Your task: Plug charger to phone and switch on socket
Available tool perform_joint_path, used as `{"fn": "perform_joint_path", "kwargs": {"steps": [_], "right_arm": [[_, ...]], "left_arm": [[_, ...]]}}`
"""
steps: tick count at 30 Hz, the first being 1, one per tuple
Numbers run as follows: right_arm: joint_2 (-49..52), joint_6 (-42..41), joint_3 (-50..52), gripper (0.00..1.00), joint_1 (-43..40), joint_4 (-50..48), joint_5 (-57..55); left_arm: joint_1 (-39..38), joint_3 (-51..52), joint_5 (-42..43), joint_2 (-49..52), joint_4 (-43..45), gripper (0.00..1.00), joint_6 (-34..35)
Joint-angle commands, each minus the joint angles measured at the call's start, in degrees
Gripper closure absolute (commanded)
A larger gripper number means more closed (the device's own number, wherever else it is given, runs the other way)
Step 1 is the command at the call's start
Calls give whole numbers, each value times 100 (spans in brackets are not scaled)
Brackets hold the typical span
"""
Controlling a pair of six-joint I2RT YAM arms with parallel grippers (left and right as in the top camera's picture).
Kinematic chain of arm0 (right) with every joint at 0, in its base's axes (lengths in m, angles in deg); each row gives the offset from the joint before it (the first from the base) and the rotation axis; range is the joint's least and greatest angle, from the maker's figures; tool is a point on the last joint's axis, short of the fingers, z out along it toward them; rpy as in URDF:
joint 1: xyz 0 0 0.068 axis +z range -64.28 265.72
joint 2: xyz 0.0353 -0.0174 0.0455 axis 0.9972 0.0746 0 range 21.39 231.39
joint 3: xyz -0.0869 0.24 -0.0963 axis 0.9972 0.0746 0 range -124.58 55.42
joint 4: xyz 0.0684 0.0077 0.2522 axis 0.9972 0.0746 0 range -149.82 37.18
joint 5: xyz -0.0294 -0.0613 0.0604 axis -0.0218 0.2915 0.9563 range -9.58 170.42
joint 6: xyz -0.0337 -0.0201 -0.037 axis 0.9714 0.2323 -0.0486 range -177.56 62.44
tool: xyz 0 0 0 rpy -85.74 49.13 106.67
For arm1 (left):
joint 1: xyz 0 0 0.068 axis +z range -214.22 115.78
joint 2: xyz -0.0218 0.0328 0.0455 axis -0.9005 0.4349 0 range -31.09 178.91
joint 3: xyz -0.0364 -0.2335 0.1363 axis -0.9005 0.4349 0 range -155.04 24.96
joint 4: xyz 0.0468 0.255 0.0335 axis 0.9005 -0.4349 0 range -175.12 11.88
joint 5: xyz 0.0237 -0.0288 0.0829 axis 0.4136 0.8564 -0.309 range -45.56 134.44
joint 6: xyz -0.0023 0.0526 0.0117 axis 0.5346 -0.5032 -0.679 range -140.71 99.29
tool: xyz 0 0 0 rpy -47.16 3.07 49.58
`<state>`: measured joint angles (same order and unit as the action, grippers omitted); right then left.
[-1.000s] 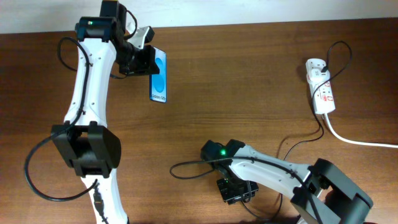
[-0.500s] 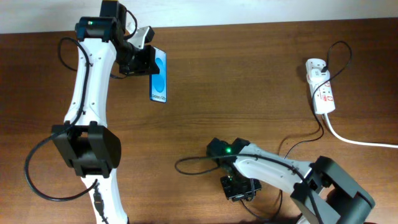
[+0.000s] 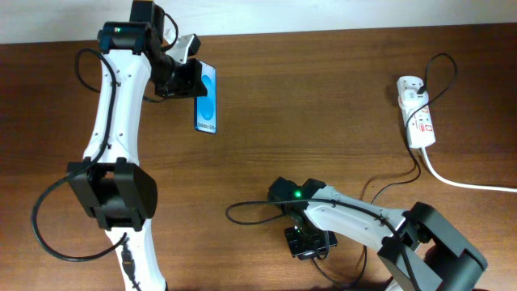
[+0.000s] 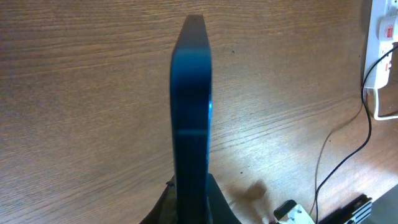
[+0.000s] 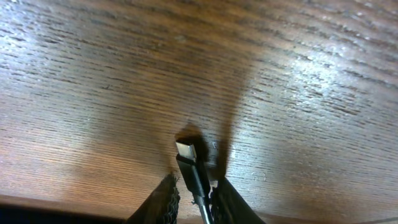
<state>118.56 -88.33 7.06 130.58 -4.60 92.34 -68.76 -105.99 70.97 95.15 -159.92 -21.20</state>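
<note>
My left gripper point(image 3: 186, 79) is shut on the phone point(image 3: 207, 99), holding it on edge at the far left, blue screen facing the overhead camera. In the left wrist view the phone point(image 4: 191, 106) is edge-on between the fingers point(image 4: 190, 208). My right gripper point(image 3: 309, 242) is low over the near table and closing on the charger's black connector point(image 5: 193, 171), whose metal tip points forward between the fingers point(image 5: 196, 190). The thin black charger cable point(image 3: 418, 164) runs from the right arm up to the white socket point(image 3: 418, 117) at the far right.
The socket's thick white cord point(image 3: 464, 184) leaves toward the right edge. The socket point(image 4: 384, 25) and the cable point(image 4: 323, 168) also show in the left wrist view. The wooden table's far edge meets a white wall behind the left arm.
My right gripper has shifted slightly right and away from the front edge. The left arm and phone have not moved.
</note>
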Motion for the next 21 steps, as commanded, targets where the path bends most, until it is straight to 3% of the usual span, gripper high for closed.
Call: {"fn": "perform_joint_path", "kwargs": {"steps": [1, 12, 21], "right_arm": [[-35, 44, 42, 78, -26, 0, 48], [-35, 44, -37, 86, -26, 26, 52], [-37, 44, -686, 94, -52, 352, 50]], "left_arm": [[35, -15, 129, 20, 20, 100, -125], [35, -15, 284, 20, 28, 100, -125], [35, -15, 638, 20, 140, 100, -129]]}}
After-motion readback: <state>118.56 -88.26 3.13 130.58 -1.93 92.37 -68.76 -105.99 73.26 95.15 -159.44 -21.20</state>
